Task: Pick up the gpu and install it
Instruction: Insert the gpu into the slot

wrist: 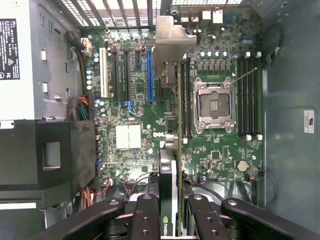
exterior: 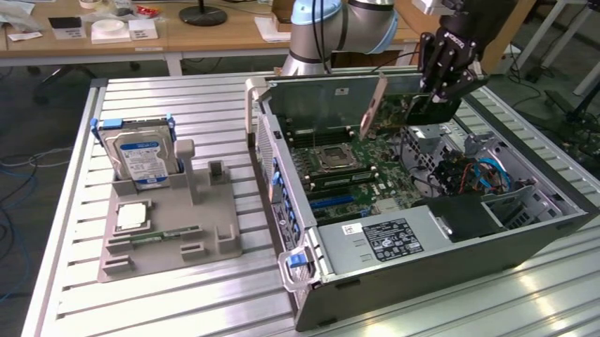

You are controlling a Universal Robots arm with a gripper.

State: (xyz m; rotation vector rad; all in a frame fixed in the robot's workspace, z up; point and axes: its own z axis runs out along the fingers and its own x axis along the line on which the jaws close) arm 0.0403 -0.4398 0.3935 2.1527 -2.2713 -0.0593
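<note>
far to the exterior view's left of the hand stands the hard drive [exterior: 140, 151]. the gripper [exterior: 439, 95] grips the gpu [exterior: 398, 111] narrowly, edge-on ahead of its fingers over the motherboard [exterior: 375, 186], long axis parallel to the blue slot [wrist: 149, 75], which lies just aside.

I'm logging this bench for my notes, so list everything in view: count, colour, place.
gpu: one, black and green with silvery bracket, over the motherboard.
case: one, dark grey, open on the table, exterior view's right.
motherboard: one, green, inside the case.
holder: one, grey, on the table, exterior view's left.
hard drive: one, silver with blue label, upright in the holder.
CPU: one, silvery, flat on the holder.
memory stick: one, green, lying on the holder.
table: one, silvery, slatted, under everything.
arm: one, grey and pale blue, behind the case.
gripper: one, black, shut on the gpu.
</note>
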